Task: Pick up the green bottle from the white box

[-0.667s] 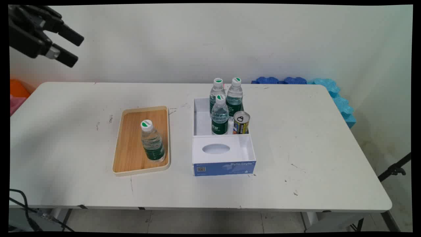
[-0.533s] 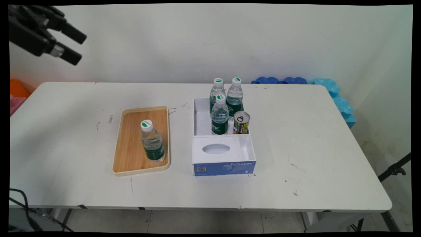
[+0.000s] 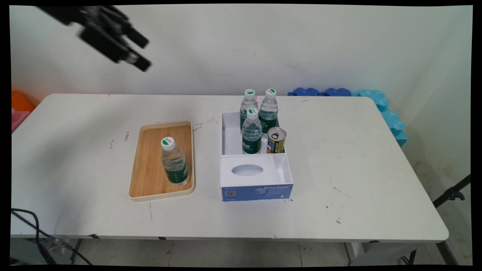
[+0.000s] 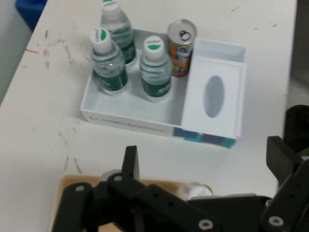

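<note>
**Fingers parted and empty, high over the counter's far left**

Fingers [image 3: 139, 52] spread apart with nothing between them, hanging well above the counter [image 3: 357, 169] against the wall, aimed down and to the right. In the hand view, seen wide apart at the bottom edge [image 4: 129, 162], with the box beyond them.

Nearest below: a wooden tray [image 3: 148, 177] with a cream rim, long axis running from near side to far side of the counter. On its near right part, one water bottle [image 3: 174, 162], upright, white cap with a green mark on top, green label low on the body.

Just right of the tray, apart from it: a white box [image 3: 229, 135] with a blue front strip, long axis also near to far. Near section closed by a white panel with an oval opening [image 3: 247, 170]. Far section open, holding three upright water bottles [image 3: 251, 131] grouped toward its right side, and a can [image 3: 276, 140] upright at the right, pull-tab end up, just beside the nearest bottle.

Behind the counter's far right corner, blue foam pieces [image 3: 388, 113] along the wall.
</note>
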Robot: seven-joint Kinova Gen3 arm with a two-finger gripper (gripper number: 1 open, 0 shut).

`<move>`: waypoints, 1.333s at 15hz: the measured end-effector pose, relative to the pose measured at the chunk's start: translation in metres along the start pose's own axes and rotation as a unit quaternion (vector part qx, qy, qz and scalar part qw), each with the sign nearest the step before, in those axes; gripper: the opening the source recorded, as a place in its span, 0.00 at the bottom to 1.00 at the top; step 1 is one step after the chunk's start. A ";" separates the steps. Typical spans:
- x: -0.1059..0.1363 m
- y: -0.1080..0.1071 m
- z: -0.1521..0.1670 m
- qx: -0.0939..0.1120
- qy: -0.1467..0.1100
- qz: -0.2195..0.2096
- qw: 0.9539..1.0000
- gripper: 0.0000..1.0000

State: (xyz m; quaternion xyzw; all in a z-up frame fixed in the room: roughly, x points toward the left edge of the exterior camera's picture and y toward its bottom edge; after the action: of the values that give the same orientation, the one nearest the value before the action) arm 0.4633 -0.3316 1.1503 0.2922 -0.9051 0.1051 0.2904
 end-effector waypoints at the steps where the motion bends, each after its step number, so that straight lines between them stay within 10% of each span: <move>1: 0.006 -0.006 0.013 0.002 -0.003 0.002 1.000 1.00; 20: 0.040 -0.042 0.269 -0.031 -0.056 -0.017 0.998 1.00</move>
State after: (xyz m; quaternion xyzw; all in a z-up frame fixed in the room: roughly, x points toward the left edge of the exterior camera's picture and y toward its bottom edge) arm 0.3368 -0.4812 0.9575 0.3040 -0.9177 0.0557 0.2498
